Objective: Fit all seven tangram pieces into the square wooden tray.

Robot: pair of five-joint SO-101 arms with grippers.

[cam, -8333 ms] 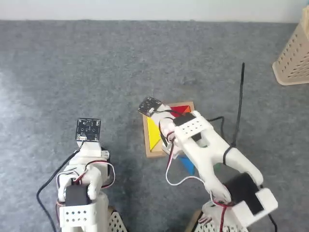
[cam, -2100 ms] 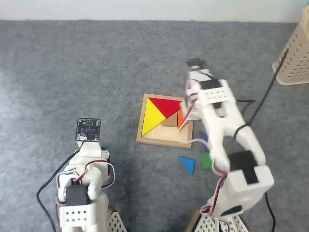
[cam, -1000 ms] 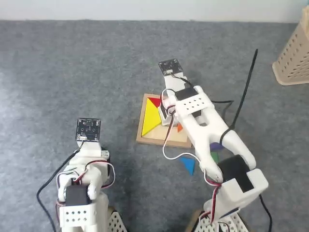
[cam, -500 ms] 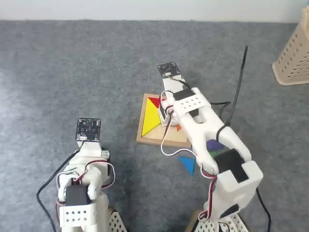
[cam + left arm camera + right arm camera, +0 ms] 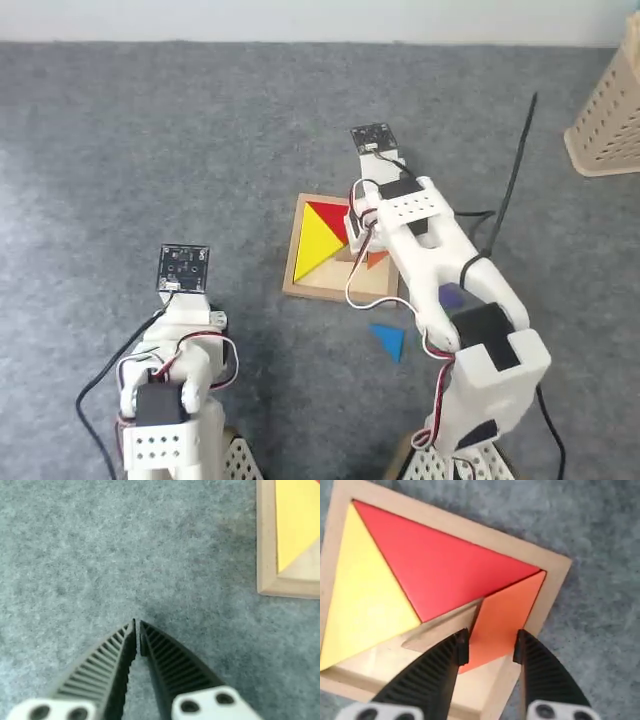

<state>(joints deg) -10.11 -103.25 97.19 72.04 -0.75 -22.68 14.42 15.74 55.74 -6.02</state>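
A grey, carpet-like covering spreads over the whole table (image 5: pixel 150 130), and a pale strip of wall (image 5: pixel 300 20) runs along its far edge; a beige perforated basket (image 5: pixel 612 105) stands at the far right corner. The square wooden tray (image 5: pixel 297 288) lies near the middle of the table, holding a yellow triangle (image 5: pixel 315 248) and a red triangle (image 5: pixel 330 216) edge to edge, with an orange piece (image 5: pixel 502 615) against the red one at the tray's right wall. The right gripper (image 5: pixel 490 641) hangs over the tray, its jaws parted to a middling gap astride the orange piece. A blue triangle (image 5: pixel 388 340) and a purple piece (image 5: pixel 452 295) lie on the covering just outside the tray. The left gripper (image 5: pixel 137 626) hovers over bare covering near a tray corner, jaws almost closed and empty
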